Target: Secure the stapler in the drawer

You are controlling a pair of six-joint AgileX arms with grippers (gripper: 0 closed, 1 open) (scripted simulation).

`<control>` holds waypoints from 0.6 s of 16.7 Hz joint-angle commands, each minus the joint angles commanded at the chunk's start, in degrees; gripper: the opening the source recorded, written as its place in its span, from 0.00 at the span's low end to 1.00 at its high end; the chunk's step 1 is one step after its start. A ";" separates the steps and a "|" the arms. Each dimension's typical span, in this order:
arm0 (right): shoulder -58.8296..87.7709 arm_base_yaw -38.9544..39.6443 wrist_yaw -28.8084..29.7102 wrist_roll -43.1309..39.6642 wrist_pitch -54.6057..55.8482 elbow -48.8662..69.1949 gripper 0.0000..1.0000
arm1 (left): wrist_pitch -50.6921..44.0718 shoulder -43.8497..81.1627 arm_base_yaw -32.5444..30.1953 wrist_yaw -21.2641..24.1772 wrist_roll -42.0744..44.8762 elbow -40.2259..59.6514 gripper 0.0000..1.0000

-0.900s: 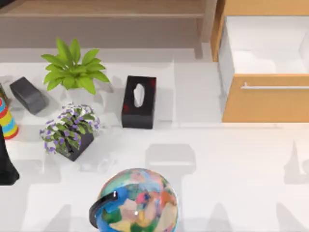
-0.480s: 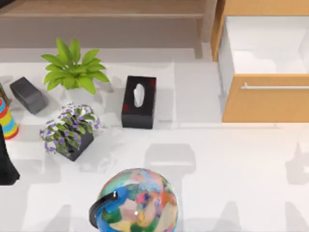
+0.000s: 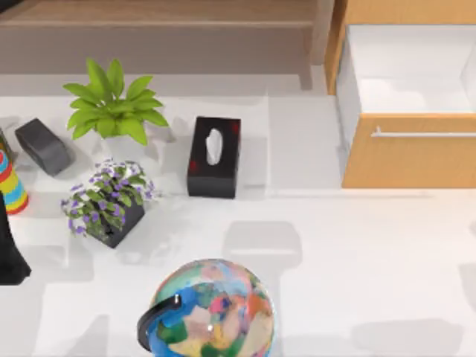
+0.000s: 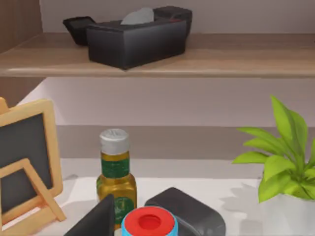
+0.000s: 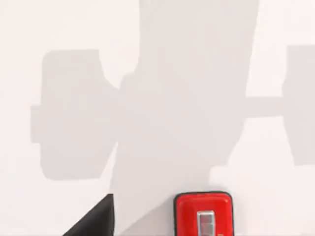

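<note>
The drawer (image 3: pixel 409 158) stands pulled open at the table's back right, with an orange-tan front, a thin silver bar handle (image 3: pixel 424 134) and a white inside (image 3: pixel 409 71) holding nothing I can see. In the right wrist view the red stapler (image 5: pixel 203 214) sits beside one dark finger (image 5: pixel 96 219) of my right gripper (image 5: pixel 152 228), over bare white table crossed by arm shadows. Whether the stapler is held I cannot tell. My left arm (image 3: pixel 9 256) stays parked at the table's left edge, and one of its dark fingers (image 4: pixel 96 221) shows in the left wrist view.
A black tissue box (image 3: pixel 214 156) stands mid-table, left of the drawer. A globe (image 3: pixel 212 312) is at the front. A green plant (image 3: pixel 111 104), a purple flower pot (image 3: pixel 104 202), a dark grey block (image 3: pixel 43 146) and a striped object (image 3: pixel 9 186) crowd the left.
The arm shadows near the table's right edge have shifted, and a broad shadow now lies at the front right. The objects, the drawer and the left arm have not moved.
</note>
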 joint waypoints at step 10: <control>21.02 -3.75 0.22 -5.29 -17.88 10.07 1.00 | 0.00 0.00 0.00 0.00 0.00 0.00 1.00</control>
